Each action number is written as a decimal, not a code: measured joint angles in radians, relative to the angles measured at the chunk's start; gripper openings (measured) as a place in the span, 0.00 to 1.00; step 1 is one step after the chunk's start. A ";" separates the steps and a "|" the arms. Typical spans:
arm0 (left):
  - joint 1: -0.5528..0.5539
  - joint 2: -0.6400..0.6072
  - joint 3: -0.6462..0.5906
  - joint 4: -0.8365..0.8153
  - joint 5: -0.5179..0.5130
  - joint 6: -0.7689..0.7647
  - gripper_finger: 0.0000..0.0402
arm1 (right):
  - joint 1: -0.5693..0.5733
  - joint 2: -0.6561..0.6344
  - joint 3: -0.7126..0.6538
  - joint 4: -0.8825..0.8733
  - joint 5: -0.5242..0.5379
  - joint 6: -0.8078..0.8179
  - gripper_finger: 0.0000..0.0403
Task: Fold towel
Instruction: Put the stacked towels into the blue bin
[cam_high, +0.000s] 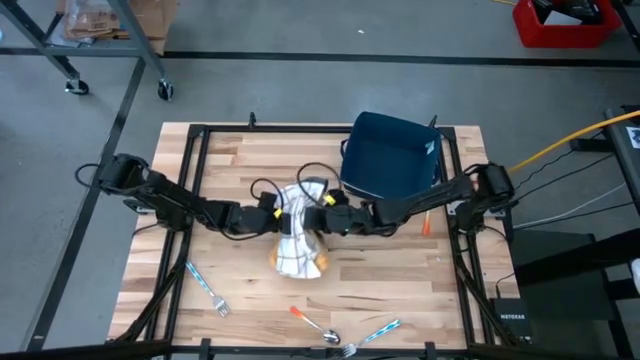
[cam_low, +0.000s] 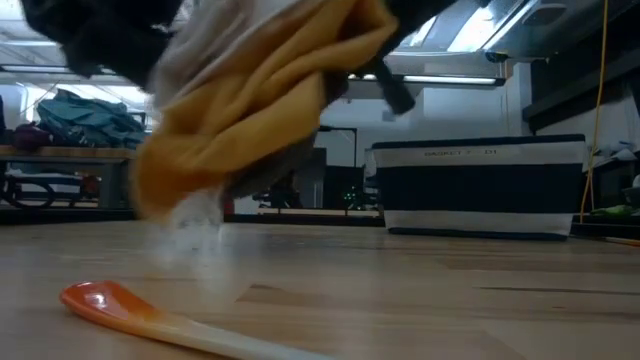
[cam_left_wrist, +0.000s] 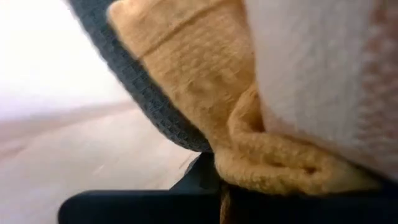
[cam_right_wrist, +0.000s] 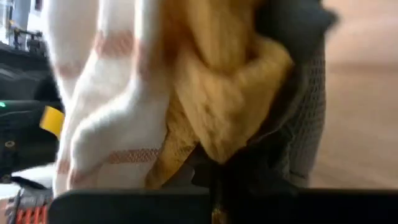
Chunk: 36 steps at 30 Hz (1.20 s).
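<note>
at the middle of the wooden table (cam_high: 400, 275), the towel (cam_high: 298, 240) is hanging bunched between the two grippers, its lower end drooping toward the boards, so by my judgement the folding is barely begun: no flat layer or crease is showing, and the spreading and doubling over are all still waiting. the left gripper (cam_high: 272, 212) is pinching the cloth's upper edge with its fingers clamped on it, and the right gripper (cam_high: 318, 215) is doing the same just beside it, the two nearly meeting. the wrist views are showing what the high view is hiding, mustard, white striped and grey waffle layers crumpled against the dark fingers. the low view is showing the bundle hanging clear of the table, over an orange spoon (cam_low: 150, 312). only the high view is giving the layout: a dark blue bin (cam_high: 388, 155) behind the arms, and forks (cam_high: 205, 287) with blue handles near the front edge.
</note>
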 joint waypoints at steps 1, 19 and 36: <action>0.011 0.000 0.020 -0.001 0.009 0.019 0.00 | 0.000 -0.019 0.000 -0.023 0.017 -0.003 0.04; 0.217 0.004 0.336 -0.089 0.138 0.238 0.00 | -0.040 -0.268 0.005 -0.218 0.251 -0.007 0.04; 0.378 0.285 0.804 -0.220 0.285 0.296 0.00 | -0.138 -0.523 0.000 -0.651 0.354 0.037 0.04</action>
